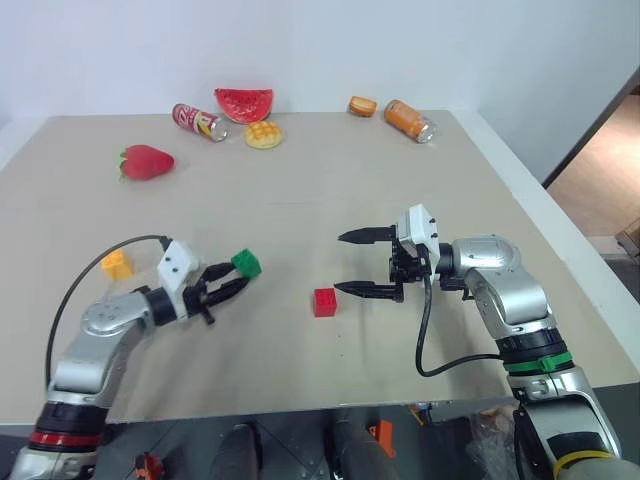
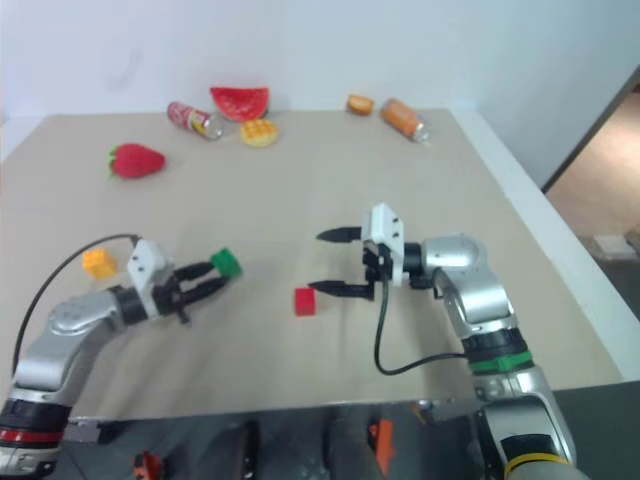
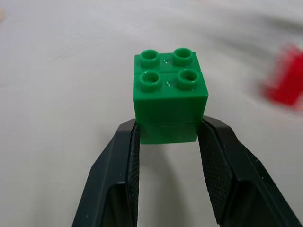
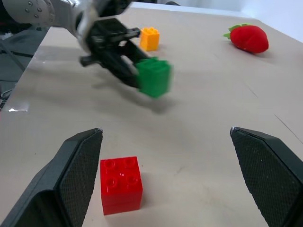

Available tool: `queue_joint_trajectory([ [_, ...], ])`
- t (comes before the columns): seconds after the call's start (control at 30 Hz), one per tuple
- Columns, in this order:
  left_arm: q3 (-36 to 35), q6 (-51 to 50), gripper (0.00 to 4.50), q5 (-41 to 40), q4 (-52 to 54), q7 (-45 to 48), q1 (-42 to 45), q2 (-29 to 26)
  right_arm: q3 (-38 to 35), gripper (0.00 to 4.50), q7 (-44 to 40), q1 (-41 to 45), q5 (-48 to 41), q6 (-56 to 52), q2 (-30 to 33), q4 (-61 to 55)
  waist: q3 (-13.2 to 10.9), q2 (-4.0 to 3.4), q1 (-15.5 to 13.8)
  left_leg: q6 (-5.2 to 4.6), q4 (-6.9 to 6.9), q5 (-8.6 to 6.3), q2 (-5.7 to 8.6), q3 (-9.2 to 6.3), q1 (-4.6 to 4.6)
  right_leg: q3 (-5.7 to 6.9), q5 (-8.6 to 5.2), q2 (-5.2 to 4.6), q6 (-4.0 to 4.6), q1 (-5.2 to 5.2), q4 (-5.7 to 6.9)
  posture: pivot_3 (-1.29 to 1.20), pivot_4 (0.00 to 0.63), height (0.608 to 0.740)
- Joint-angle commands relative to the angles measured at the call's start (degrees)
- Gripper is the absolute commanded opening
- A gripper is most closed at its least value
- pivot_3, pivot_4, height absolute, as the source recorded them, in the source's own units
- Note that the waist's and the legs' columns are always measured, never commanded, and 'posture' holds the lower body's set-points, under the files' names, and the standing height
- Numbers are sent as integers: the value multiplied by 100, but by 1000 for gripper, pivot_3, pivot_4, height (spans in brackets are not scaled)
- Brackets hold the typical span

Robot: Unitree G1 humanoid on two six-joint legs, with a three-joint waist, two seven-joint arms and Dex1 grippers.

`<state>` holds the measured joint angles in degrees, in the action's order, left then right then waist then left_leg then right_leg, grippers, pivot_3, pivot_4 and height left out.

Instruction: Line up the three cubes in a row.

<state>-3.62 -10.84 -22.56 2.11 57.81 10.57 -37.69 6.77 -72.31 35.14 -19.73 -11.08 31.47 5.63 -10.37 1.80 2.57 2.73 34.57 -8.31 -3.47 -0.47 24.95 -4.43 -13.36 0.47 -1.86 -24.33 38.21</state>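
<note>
My left gripper is shut on the green cube, its fingers clamping the lower sides with the studs facing up. The cube hangs just above the table, casting a shadow below it. The red cube sits on the table near the middle, just left of the nearer finger of my right gripper. That gripper stands wide open and level, pointing left, with nothing between its fingers. The orange-yellow cube rests on the table at the left, beside my left arm.
A red strawberry lies at the far left. Along the back edge are a red can, a watermelon slice, a round waffle toy, a small orange piece and an orange can.
</note>
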Motion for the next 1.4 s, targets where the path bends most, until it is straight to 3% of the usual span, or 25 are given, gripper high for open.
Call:
queue_joint_trajectory([
  [0.03,19,678,1240,-24,-290,882,93,-242,-210,4500,55,4,-167,-38,100,-346,-1,-1,-6,0,1,0,2,2,1,0,0,-4,0,0,0,0,150,740],
  [0.53,930,1716,1240,374,-1909,2390,1088,261,-537,4500,407,-390,-477,-536,452,-1173,-1,-1,25,-1,9,0,-4,11,4,-8,8,3,-14,-3,-1,0,150,740],
  [0.77,835,2061,1240,490,-2807,2364,1496,377,-635,4500,547,-579,-580,-694,590,-1433,0,-1,6,-3,14,0,-7,7,1,-8,9,9,-5,0,2,0,150,740],
  [1.37,893,2640,1240,672,-3403,2324,1880,545,-599,4500,610,-524,-600,-682,581,-1396,0,-1,7,-13,27,7,-8,8,1,-11,27,10,0,2,2,0,150,740],
  [1.4,905,2541,1740,636,-3357,2365,1877,553,-602,4500,610,-525,-597,-678,584,-1394,0,-1,7,-13,29,7,-8,8,1,-11,28,10,-1,3,2,0,150,740],
])
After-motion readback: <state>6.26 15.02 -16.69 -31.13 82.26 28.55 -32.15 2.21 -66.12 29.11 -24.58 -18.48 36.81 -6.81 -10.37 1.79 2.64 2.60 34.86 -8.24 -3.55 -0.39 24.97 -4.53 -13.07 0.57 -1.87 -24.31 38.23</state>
